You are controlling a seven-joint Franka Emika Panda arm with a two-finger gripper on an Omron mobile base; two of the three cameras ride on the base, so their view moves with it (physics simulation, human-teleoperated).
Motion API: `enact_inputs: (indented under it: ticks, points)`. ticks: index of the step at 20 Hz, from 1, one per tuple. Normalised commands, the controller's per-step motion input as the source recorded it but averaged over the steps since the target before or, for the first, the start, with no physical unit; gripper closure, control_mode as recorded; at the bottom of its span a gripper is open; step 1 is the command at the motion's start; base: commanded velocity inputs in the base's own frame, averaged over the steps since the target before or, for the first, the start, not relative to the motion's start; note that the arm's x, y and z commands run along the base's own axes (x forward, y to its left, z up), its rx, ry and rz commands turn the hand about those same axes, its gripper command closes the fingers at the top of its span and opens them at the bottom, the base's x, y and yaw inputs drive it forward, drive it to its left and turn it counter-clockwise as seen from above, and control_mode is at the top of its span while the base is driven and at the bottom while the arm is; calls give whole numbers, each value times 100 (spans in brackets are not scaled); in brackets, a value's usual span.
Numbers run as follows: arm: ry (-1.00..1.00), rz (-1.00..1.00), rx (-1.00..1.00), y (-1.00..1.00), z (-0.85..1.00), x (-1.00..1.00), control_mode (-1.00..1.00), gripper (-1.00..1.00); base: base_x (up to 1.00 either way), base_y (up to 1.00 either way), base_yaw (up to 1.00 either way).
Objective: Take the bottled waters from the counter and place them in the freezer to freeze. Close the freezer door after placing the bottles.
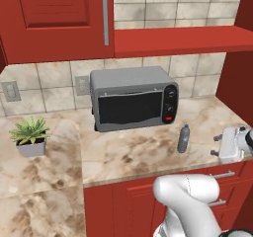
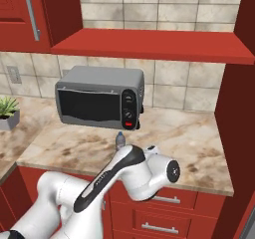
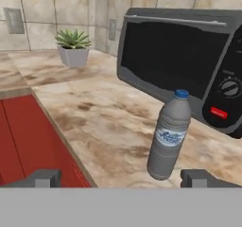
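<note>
In the left base view, a bottled water (image 1: 184, 138) is seen upright on the counter (image 1: 128, 154), just right of and nearer than the microwave (image 1: 133, 98); a potted plant (image 1: 30, 137) is set far left. In the right base view, the bottle's cap (image 2: 119, 133) is glimpsed above the arm. In the hand view, the gripper (image 3: 124, 178) is held wide, with nothing between its jaws and the bottle just beyond them.

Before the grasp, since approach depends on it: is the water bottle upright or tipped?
Upright: the bottled water stands on its base on the counter, cap up.
</note>
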Motion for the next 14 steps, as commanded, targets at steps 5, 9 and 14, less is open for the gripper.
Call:
enact_inputs:
  ticks: [5, 9, 14]
  points:
    - [1, 7, 0, 0, -1, 34, -100, -100, 0, 0, 0]
    - [0, 0, 0, 0, 0, 49, -100, -100, 0, 0, 0]
    - [0, 0, 0, 1, 0, 32, -100, -100, 0, 0, 0]
